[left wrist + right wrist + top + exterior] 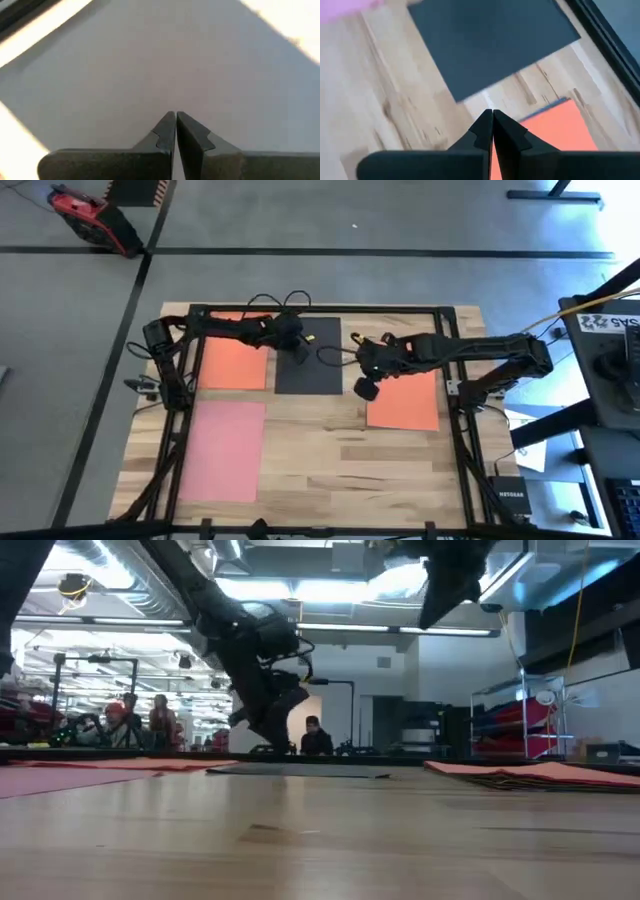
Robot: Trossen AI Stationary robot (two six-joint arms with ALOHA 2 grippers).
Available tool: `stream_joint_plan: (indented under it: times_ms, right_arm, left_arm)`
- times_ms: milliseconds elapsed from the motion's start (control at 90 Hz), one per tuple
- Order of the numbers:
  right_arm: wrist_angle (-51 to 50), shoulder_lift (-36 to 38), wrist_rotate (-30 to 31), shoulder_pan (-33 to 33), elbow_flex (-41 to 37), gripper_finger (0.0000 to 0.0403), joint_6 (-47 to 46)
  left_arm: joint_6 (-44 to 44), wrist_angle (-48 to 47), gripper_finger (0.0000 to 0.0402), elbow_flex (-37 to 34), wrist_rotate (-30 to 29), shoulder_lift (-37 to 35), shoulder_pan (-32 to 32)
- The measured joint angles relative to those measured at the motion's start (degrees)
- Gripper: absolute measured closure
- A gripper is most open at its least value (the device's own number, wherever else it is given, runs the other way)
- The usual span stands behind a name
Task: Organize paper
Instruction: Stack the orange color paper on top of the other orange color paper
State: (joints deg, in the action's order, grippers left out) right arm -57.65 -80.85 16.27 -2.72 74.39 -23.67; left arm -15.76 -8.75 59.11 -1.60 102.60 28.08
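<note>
The left gripper [297, 348], fingers clenched, hovers above the black sheet [309, 372]. The right gripper [365, 388], fingers also clenched and empty, hovers between that sheet and the orange stack [405, 402] on the worktop [340, 460].

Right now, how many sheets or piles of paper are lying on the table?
4: orange sheet at far left, black sheet beside it, orange sheet on the right, pink sheet at near left. Stacked sheets may hide beneath.
</note>
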Motion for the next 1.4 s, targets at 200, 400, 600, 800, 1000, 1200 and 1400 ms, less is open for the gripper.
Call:
stream_joint_plan:
  times_ms: [200, 400, 600, 800, 1000, 1200, 1400]
  right_arm:
    - [9.9, 7.7, -4.6, -3.7, -13.5, 0.0403, -2.9]
    - [26.1, 16.5, -9.0, -8.1, -28.6, 0.0403, -6.2]
    - [30.6, 17.1, -10.1, -12.2, -35.1, 0.0388, -8.8]
    - [31.2, 12.1, -11.9, -14.7, -37.1, 0.0321, -5.9]
    - [33.4, 5.0, -11.8, -14.5, -37.6, 0.0259, -1.5]
    - [37.5, -1.3, -12.4, -14.5, -37.6, 0.0245, 1.7]
    - [38.0, -4.0, -11.0, -14.5, -37.6, 0.0245, 1.9]
  left_arm:
    - [-5.0, 8.1, 0.0402, 0.0, 11.3, -2.3, -1.0]
    - [-12.3, 21.7, 0.0402, -0.5, 21.0, -2.9, -2.8]
    - [-21.5, 39.7, 0.0402, -5.6, 24.6, -2.9, -5.9]
    - [-26.4, 51.9, 0.0402, -12.3, 25.7, -2.9, -8.7]
    - [-26.8, 51.2, 0.0402, -14.6, 24.2, -2.9, -10.9]
    - [-26.3, 50.9, 0.0402, -14.7, 23.2, -2.9, -11.6]
    - [-26.0, 49.9, 0.0402, -14.7, 23.2, -2.9, -11.9]
